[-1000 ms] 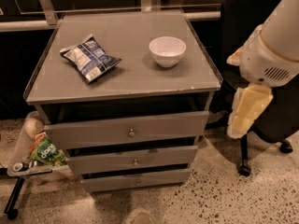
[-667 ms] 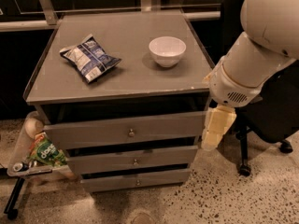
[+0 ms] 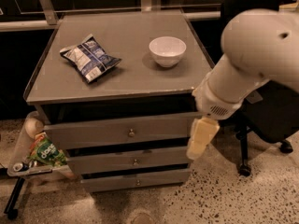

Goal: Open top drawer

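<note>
Your tool (image 3: 201, 138) hangs at centre right of the frame, at the end of the white arm (image 3: 250, 62) that comes in from the upper right. It points down and shows as a cream-coloured piece. From this view you cannot tell how far open it is, and nothing can be seen in its hold.

The top drawer (image 3: 107, 133) runs across the middle of the frame, right under the bench (image 3: 140, 80). A dark gap lies between its upper edge and the bench top. Its small round knob (image 3: 131, 133) sits mid-front, well to the left of your tool. The tool lies over the right end of that drawer front in the picture. Whether it touches the front cannot be told.

Below the top drawer are the middle drawer (image 3: 117, 163) and the bottom drawer (image 3: 121, 183), each with a like knob.

On the bench, a chip bag (image 3: 89, 57) lies at upper left and a white bowl (image 3: 167, 51) stands upright near upper centre, apart from the bag.

A dark chair (image 3: 268, 120) stands behind the arm at right. A tray (image 3: 29, 171) with packets hangs at lower left, above the speckled floor (image 3: 243, 199).
</note>
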You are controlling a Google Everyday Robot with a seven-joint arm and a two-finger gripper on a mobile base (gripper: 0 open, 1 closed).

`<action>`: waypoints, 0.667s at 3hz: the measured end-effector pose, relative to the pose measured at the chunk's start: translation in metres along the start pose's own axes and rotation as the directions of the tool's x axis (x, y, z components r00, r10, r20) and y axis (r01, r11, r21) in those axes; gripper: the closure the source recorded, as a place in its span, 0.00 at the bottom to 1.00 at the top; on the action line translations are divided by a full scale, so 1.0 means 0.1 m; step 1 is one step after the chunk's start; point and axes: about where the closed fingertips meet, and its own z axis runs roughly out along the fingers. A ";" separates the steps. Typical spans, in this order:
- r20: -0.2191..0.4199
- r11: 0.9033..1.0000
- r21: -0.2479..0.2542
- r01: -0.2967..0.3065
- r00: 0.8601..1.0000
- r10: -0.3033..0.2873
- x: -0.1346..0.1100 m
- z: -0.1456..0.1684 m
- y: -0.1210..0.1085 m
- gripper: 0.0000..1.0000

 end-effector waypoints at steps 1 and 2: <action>0.028 0.999 -0.026 -0.043 0.999 0.043 -0.08 0.50 -0.02 0.00; 0.045 0.998 -0.049 -0.050 0.998 0.053 -0.16 0.88 -0.08 0.00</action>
